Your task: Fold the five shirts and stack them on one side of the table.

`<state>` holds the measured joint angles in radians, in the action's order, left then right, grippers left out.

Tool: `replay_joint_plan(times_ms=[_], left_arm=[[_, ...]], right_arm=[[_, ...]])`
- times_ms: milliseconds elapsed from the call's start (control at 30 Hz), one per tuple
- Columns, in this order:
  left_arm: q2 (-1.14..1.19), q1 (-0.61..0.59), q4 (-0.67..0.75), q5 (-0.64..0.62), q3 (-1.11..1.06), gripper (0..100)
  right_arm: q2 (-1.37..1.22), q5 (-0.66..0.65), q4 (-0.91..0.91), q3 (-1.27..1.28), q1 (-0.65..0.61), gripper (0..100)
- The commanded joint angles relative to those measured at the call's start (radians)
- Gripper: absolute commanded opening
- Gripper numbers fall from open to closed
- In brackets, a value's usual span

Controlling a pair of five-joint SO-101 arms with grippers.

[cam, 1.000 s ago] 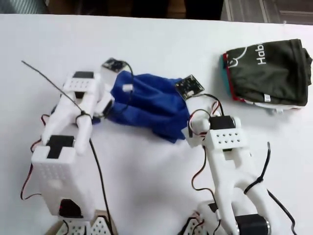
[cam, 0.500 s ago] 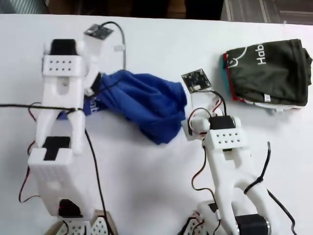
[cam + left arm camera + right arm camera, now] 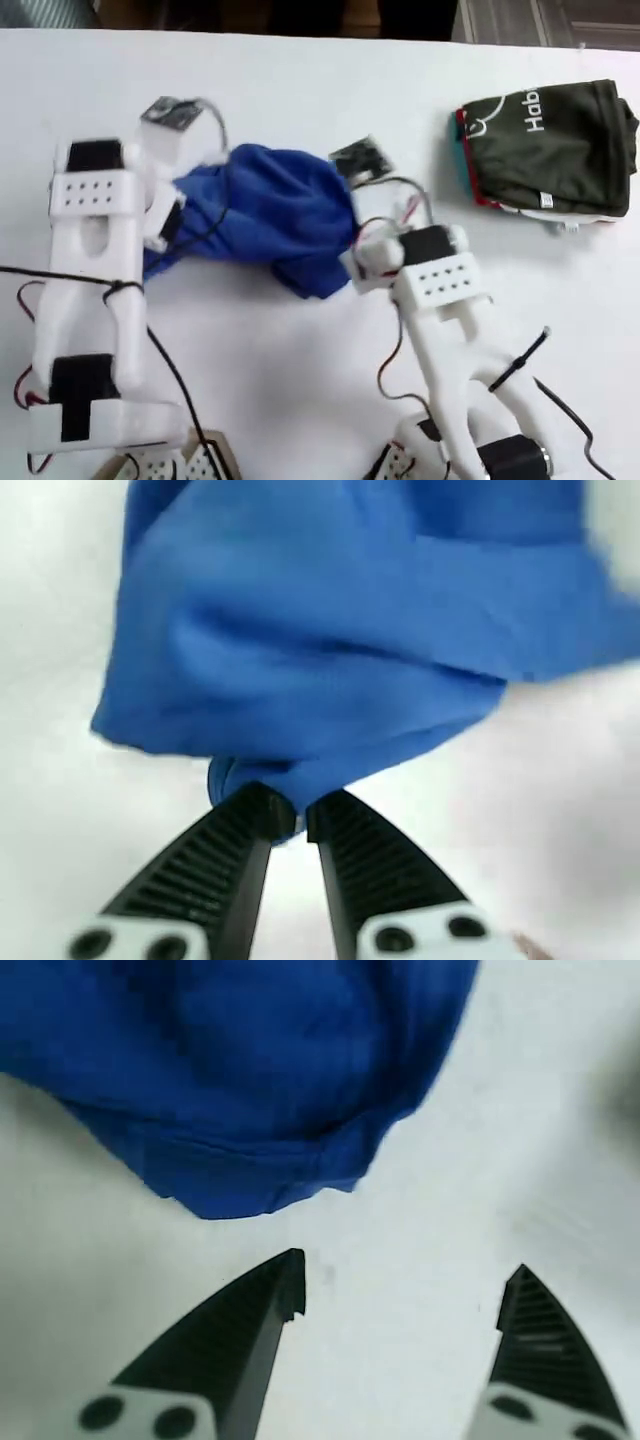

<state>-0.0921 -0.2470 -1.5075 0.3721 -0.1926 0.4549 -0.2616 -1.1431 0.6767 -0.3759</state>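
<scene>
Blue shirt (image 3: 265, 210) lies bunched on the white table (image 3: 300, 80) between the arms, left gripper (image 3: 298, 815) clamped on its edge, right gripper (image 3: 400, 1280) spread wide just beside it, folded stack (image 3: 545, 145) well apart.

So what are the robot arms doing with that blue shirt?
The left gripper is pinching one edge of the crumpled blue shirt in the middle of the white table. The right gripper is open beside the shirt's other end, holding nothing. A stack of folded shirts sits off to one side.
</scene>
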Motion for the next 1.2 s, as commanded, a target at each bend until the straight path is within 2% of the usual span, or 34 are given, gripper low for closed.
replay_joint_plan(times_ms=[0,167,267,367,600,733,800,833,933,967,1000,1033,1100,1167], left_arm=[[-0.055,-0.054,0.184,0.000,-0.116,3],[-0.054,-0.057,0.324,0.000,-0.225,3],[-0.054,-0.057,0.370,-0.002,-0.260,3],[-0.054,-0.057,0.382,-0.003,-0.274,3],[-0.054,-0.061,0.382,-0.003,-0.274,3],[-0.054,-0.061,0.382,-0.003,-0.274,3],[-0.054,-0.063,0.379,-0.003,-0.274,3],[-0.054,-0.063,0.377,-0.003,-0.274,3],[-0.054,-0.063,0.374,-0.003,-0.274,3],[-0.054,-0.063,0.374,-0.003,-0.274,3],[-0.054,-0.063,0.374,-0.003,-0.274,3],[-0.054,-0.063,0.374,-0.003,-0.274,3],[-0.054,-0.063,0.376,-0.003,-0.274,3],[-0.054,-0.063,0.381,-0.003,-0.274,3]], right_arm=[[0.038,0.000,0.053,0.038,-0.087,31.0],[0.036,0.000,0.185,0.135,-0.154,40.2],[0.031,0.000,0.237,0.146,-0.160,41.5],[-0.033,0.000,0.271,0.143,-0.165,41.5],[-0.260,0.008,0.297,0.061,-0.275,41.5],[-0.358,0.002,0.292,-0.025,-0.271,41.3],[-0.412,0.000,0.297,-0.057,-0.234,37.0],[-0.441,0.000,0.298,-0.077,-0.205,31.7],[-0.530,0.008,0.298,-0.152,-0.099,3.0],[-0.553,0.009,0.295,-0.176,-0.056,0.6],[-0.570,0.009,0.292,-0.196,-0.021,6.0],[-0.582,0.009,0.289,-0.216,0.013,6.9],[-0.584,0.003,0.268,-0.256,0.076,1.0],[-0.582,0.002,0.220,-0.311,0.124,2.4]])
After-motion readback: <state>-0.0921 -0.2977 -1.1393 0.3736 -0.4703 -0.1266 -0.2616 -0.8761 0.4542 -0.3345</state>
